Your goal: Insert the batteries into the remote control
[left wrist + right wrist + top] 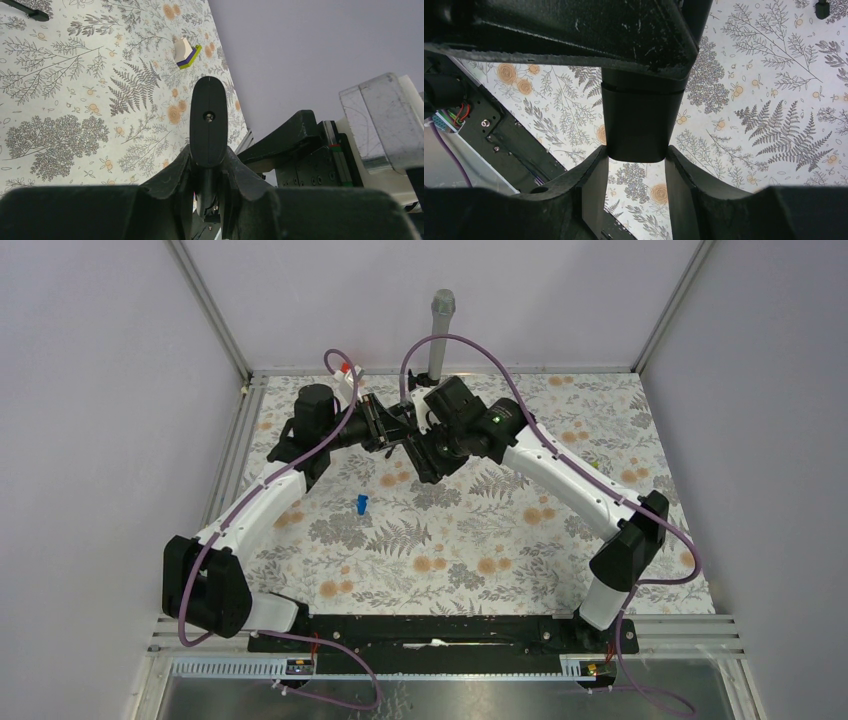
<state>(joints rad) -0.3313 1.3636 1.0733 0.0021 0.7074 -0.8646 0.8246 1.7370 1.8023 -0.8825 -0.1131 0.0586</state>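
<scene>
The remote control is a slim black bar held in the air over the back middle of the flowered mat. My left gripper is shut on it; in the left wrist view the remote stands end-on between the fingers. My right gripper meets it from the right. In the right wrist view the remote's end sits between my fingertips, touching both.
A small blue piece lies on the mat left of centre. A white, purple and yellow-green piece lies further off. A small black part lies on the mat. A grey post stands at the back wall.
</scene>
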